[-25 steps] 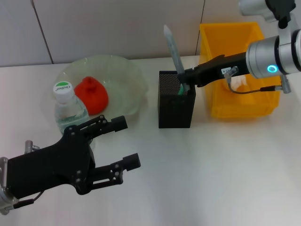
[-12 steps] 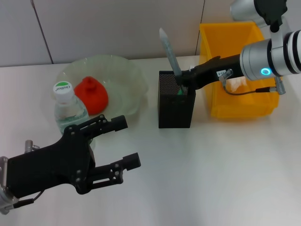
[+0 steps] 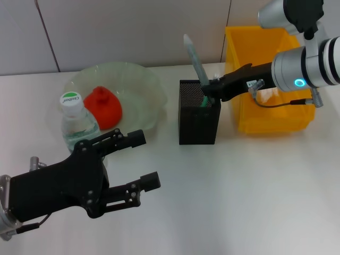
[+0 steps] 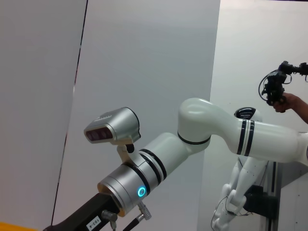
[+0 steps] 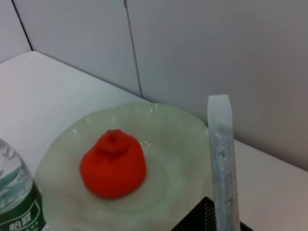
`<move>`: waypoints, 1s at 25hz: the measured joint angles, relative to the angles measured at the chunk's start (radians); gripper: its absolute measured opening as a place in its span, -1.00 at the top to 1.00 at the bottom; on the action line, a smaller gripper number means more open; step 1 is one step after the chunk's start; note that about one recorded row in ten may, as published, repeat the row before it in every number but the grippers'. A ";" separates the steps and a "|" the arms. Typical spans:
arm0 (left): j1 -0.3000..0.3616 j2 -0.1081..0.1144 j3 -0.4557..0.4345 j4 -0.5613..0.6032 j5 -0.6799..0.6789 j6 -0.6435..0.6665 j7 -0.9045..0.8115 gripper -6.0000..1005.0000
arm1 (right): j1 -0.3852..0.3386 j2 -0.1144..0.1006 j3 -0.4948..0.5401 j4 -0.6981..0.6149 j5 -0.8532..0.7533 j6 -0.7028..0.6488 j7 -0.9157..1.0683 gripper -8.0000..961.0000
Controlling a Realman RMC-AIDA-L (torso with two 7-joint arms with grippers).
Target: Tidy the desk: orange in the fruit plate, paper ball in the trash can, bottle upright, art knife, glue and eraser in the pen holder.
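Note:
My right gripper (image 3: 208,89) is at the top rim of the black mesh pen holder (image 3: 197,119), shut on the lower part of the grey art knife (image 3: 193,57), which leans up out of the holder. Something green (image 3: 205,101) shows inside the holder. The orange (image 3: 103,107) lies in the pale green fruit plate (image 3: 139,85). The bottle (image 3: 74,119) stands upright by the plate. My left gripper (image 3: 142,159) is open and empty, well above the table at the front left. The right wrist view shows the knife (image 5: 222,159), orange (image 5: 113,163), plate (image 5: 178,144) and bottle (image 5: 17,197). The eraser is out of view.
The yellow trash can (image 3: 265,114) stands to the right of the pen holder, behind my right forearm; a pale thing (image 3: 272,93) lies in it, partly hidden. The left wrist view shows my right arm (image 4: 144,178), the wall and a person's hand holding a device.
The right gripper and the knife shifted slightly left, then back a little; the knife's tip now sits a bit lower. The left arm has barely moved.

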 joint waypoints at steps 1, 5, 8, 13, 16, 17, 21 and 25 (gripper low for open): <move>0.000 0.000 0.000 0.000 0.000 0.000 0.000 -0.61 | -0.001 0.000 0.000 0.001 0.001 0.005 0.000 0.65; 0.001 0.000 0.000 0.000 0.001 0.000 0.000 -0.61 | -0.004 0.000 0.000 0.007 0.007 0.021 0.000 0.56; 0.002 0.000 0.000 0.000 0.001 -0.001 0.000 -0.61 | -0.004 0.002 -0.005 0.007 0.010 0.025 -0.009 0.37; 0.003 0.000 0.000 0.000 0.000 0.000 0.000 -0.61 | -0.004 0.004 -0.025 0.008 0.013 0.041 -0.012 0.01; 0.004 0.000 0.000 0.000 0.000 0.001 0.000 -0.61 | -0.007 0.004 -0.026 0.010 0.021 0.051 -0.016 -0.10; 0.004 0.000 0.000 0.000 0.001 0.001 0.000 -0.61 | -0.015 0.004 -0.021 0.019 0.048 0.054 -0.036 -0.14; 0.006 0.003 0.000 0.000 0.000 0.000 0.000 -0.61 | -0.044 0.004 -0.017 0.041 0.148 0.059 -0.096 -0.29; 0.008 0.005 -0.010 0.000 -0.003 0.001 0.000 -0.61 | -0.074 0.001 -0.016 0.074 0.233 0.053 -0.130 -0.53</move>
